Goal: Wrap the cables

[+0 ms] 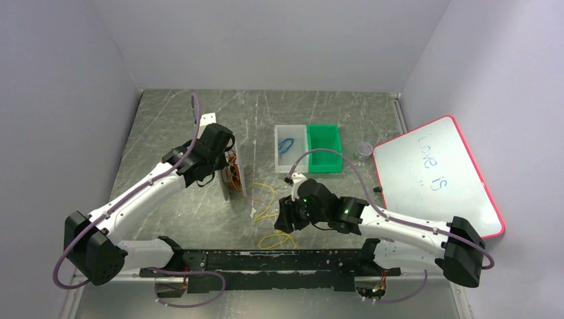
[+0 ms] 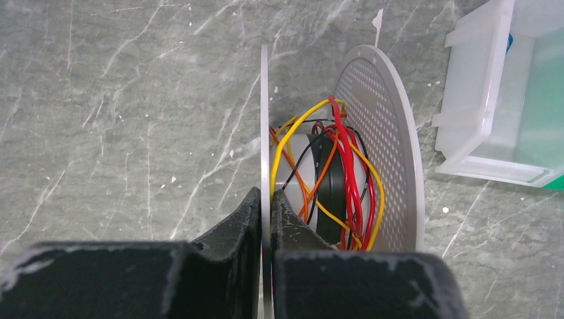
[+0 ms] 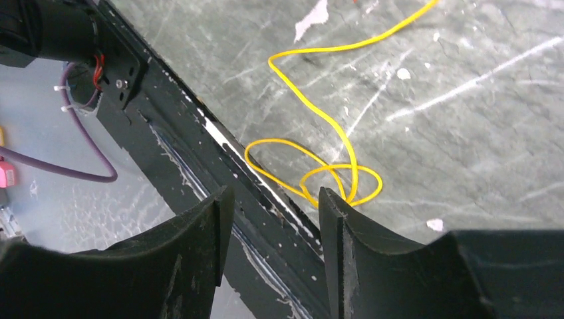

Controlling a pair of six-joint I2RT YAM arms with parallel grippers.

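- Far left: left gripper [image 2: 265, 199] clamped on white flange [image 2: 265, 113] of spool [image 2: 392, 133], with yellow, orange and red cables [image 2: 347, 159] wound inside.
- Centre: right gripper [image 3: 275, 196] spread over loose yellow cable [image 3: 312, 106] looped near the front edge of the tabletop [image 1: 173, 119].
- Right: clear bin [image 1: 291, 171] holding blue wire coil [image 1: 287, 145], with green bin [image 1: 324, 159] touching alongside.

**Count of the things on the worktop [image 1: 173, 133]**

There are two hands: the left hand [image 2: 266, 206] and the right hand [image 3: 273, 199]. There is one reel [image 2: 389, 133], and it has two discs. The cables [image 2: 346, 173] wound on it show four colours: yellow, orange, red and black. Their number cannot be told. One loose yellow cable [image 3: 324, 114] is there too. There are two bins, one clear bin [image 1: 292, 165] and one green bin [image 1: 324, 161]. There is also one blue coil [image 1: 287, 145], one small cup [image 1: 364, 149] and one whiteboard [image 1: 435, 179].
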